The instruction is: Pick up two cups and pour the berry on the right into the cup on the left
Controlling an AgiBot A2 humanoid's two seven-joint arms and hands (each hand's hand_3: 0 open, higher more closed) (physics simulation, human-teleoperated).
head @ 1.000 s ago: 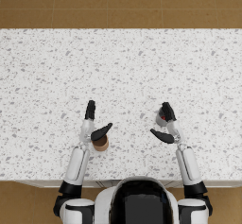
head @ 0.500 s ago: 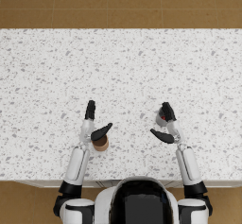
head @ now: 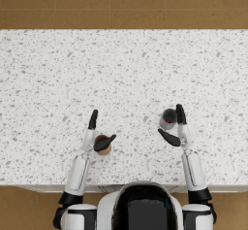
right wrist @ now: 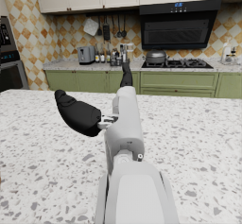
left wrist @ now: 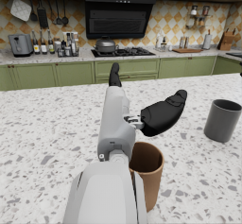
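Note:
A brown cup (head: 102,145) stands on the counter near its front edge, left of centre; it also shows close up in the left wrist view (left wrist: 147,172). My left hand (head: 96,133) is open right beside it, thumb over the rim and fingers stretched straight ahead (left wrist: 140,108). A grey cup (head: 168,119) with a red berry inside stands to the right, and appears in the left wrist view too (left wrist: 222,120). My right hand (head: 176,126) is open next to the grey cup, thumb spread toward it. In the right wrist view the right hand (right wrist: 105,110) shows no cup.
The speckled white counter (head: 121,73) stretches wide behind both cups. Its front edge (head: 43,186) runs under my arms. Brown floor lies beyond the far edge. Kitchen cabinets and a stove show in the wrist views' background.

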